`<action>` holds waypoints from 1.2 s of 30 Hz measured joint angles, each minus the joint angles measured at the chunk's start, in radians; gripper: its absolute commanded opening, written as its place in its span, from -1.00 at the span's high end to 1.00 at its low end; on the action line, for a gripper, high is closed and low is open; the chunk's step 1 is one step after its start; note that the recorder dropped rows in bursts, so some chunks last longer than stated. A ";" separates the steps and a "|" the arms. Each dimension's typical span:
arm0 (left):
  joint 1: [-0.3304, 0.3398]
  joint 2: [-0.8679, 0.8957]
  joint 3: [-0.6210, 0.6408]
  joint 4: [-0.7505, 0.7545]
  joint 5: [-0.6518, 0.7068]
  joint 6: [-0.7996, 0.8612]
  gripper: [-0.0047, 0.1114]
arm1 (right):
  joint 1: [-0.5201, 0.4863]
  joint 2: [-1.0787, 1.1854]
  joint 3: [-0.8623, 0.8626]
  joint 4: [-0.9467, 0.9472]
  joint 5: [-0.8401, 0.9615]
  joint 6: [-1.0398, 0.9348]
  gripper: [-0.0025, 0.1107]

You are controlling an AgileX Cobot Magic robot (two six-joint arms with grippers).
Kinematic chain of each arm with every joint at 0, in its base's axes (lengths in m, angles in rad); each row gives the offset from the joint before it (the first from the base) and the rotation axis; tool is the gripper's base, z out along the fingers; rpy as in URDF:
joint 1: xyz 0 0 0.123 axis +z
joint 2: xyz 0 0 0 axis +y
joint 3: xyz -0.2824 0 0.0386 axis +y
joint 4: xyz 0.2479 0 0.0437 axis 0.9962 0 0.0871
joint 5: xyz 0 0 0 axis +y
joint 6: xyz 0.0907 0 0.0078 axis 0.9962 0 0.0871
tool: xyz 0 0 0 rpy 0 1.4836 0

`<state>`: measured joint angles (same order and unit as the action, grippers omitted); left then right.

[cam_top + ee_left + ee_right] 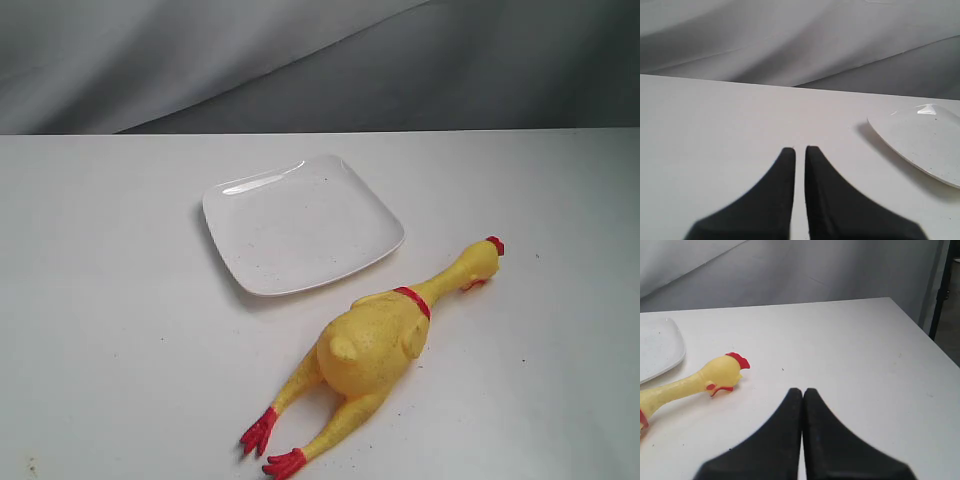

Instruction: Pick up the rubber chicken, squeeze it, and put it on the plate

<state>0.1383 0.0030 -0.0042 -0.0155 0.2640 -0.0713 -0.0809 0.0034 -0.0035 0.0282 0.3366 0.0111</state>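
The rubber chicken (375, 345) lies on the table (110, 300), just right of the plate (300, 225).

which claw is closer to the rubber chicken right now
Right. The right claw is close to the head of the rubber chicken; the left claw faces only the plate, with no chicken in its view.

Right gripper (802, 393): two black fingers, tips pressed together, nothing between them; foreground, frame centre.
Rubber chicken (715, 379): head, red comb, wattle and yellow neck visible, body cropped at the frame edge; lying on the white table (850, 350), apart from the gripper.
Plate (657, 347): white corner only, just beyond the neck.
Grey cloth backdrop (815, 270): behind the table.
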 measured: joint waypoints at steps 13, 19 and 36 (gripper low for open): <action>0.000 0.000 0.000 0.002 0.000 0.000 0.77 | 0.000 0.000 0.000 -0.002 -0.024 0.000 0.96; 0.000 0.000 0.000 0.002 0.000 0.000 0.77 | 0.000 0.000 0.000 -0.002 -0.240 0.000 0.96; 0.000 0.000 0.000 0.002 0.000 0.002 0.77 | 0.000 -0.003 -0.049 -0.105 -1.043 0.566 0.96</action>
<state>0.1383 0.0030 -0.0042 -0.0134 0.2640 -0.0694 -0.0809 0.0000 -0.0527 -0.0773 -0.7068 0.5774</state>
